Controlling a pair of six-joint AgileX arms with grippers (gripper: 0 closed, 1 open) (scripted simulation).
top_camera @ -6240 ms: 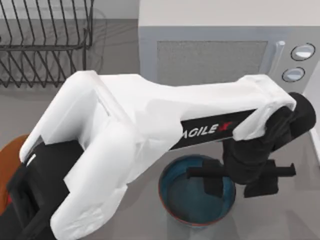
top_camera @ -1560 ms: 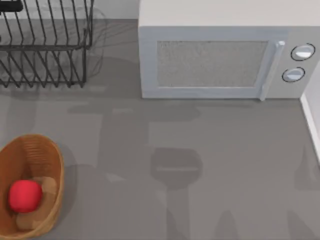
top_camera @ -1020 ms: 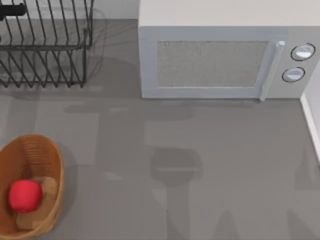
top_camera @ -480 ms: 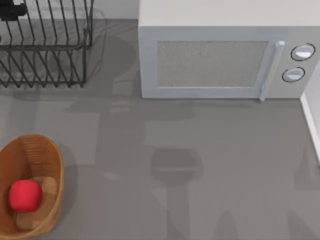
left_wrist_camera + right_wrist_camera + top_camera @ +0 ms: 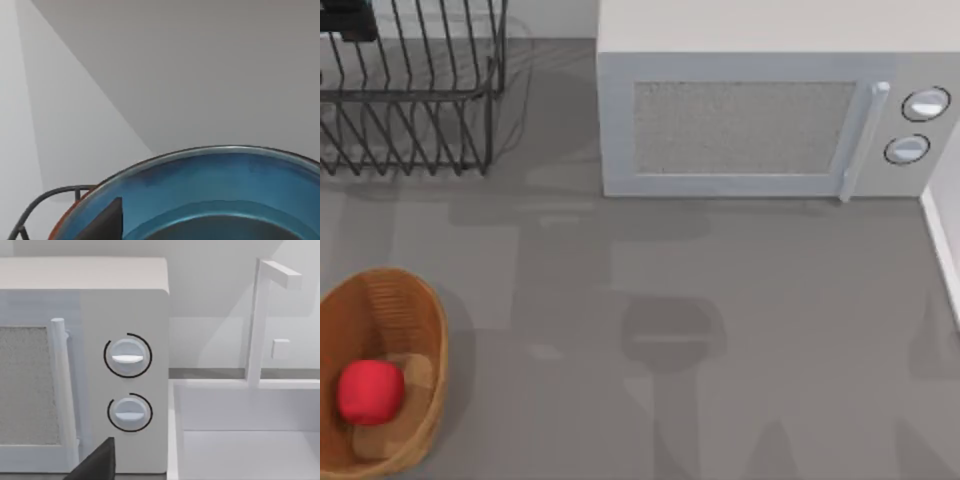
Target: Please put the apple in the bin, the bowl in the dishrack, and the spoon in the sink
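The red apple (image 5: 370, 392) lies inside the wicker bin (image 5: 425, 310) at the table's front left. The teal-blue bowl (image 5: 215, 190) with its reddish rim is held close under my left wrist, and one dark finger (image 5: 102, 225) reaches inside its wall. A black wire of the dishrack (image 5: 42, 200) shows just beside the bowl. A dark piece of my left gripper (image 5: 345, 18) pokes in over the dishrack (image 5: 410, 100) at the back left. My right gripper (image 5: 95, 467) faces the microwave's knobs and the white sink (image 5: 240, 440). The spoon is out of view.
A light grey microwave (image 5: 740, 120) stands along the back, right of the dishrack. The sink's tall white faucet (image 5: 255, 320) rises beside the microwave (image 5: 125, 380). Open grey tabletop stretches from the bin to the right edge.
The bowl has left the table's front centre and my left arm has swung away from there. Over the last second the dark gripper piece above the dishrack crept slightly toward the front.
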